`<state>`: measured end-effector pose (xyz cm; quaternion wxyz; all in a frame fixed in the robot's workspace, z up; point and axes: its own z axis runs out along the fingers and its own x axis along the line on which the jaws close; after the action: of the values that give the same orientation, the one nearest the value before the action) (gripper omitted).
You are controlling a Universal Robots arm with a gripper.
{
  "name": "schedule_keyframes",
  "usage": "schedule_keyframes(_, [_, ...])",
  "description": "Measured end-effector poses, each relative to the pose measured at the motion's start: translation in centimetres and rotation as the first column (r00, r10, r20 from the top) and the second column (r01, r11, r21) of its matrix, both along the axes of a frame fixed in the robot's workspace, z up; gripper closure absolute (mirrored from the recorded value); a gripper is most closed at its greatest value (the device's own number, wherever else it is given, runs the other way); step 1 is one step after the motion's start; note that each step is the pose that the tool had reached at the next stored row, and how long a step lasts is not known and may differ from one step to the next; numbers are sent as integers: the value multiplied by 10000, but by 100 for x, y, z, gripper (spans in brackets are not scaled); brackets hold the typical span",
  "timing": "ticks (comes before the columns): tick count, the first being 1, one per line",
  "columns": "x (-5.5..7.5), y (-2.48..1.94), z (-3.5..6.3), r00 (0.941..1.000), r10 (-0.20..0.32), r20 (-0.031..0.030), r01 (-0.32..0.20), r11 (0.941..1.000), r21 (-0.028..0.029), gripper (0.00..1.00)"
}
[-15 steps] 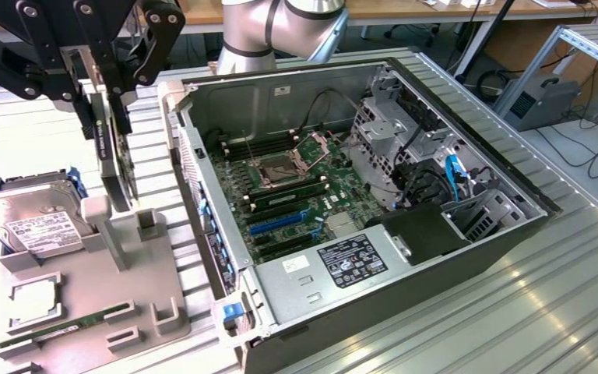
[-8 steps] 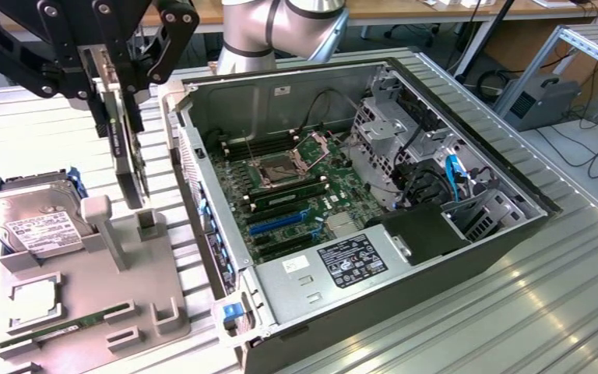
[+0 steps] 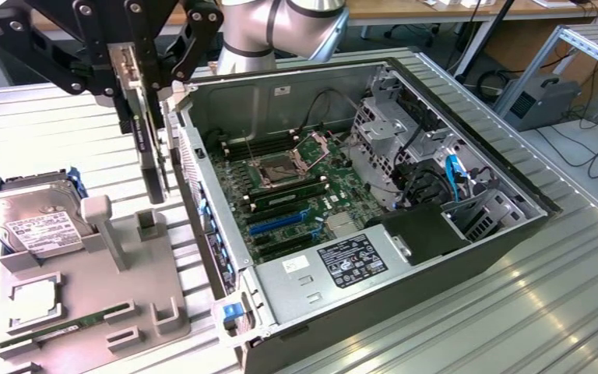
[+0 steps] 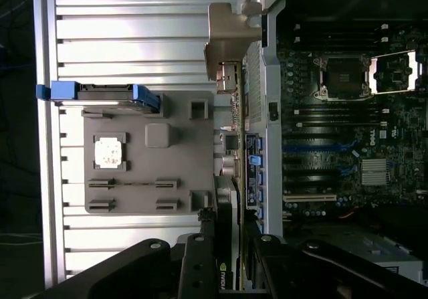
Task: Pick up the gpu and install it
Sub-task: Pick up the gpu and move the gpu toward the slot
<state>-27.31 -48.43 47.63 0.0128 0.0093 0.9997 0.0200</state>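
One ribbed metal table [image 3: 548, 312], desks [image 3: 434, 12] behind, bears the open case [image 3: 403, 312]; the hand [image 3: 145, 86] pinches the gpu [image 3: 153, 160] upright.

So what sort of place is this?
Most likely a robotics lab or test workshop: a robot hand holds a graphics card beside an opened computer case on a slatted metal bench, with a desk and cables behind.

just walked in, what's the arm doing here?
The arm's fingers are clamped on the gpu, holding it upright on edge over the grey parts holder, right beside the open computer case. The card is not yet in a motherboard slot. A hard drive sits in the holder.
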Motion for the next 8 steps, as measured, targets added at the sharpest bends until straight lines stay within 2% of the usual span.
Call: schedule_keyframes(8, [168,0,0,10000,-1,0,1,10000,0,73])
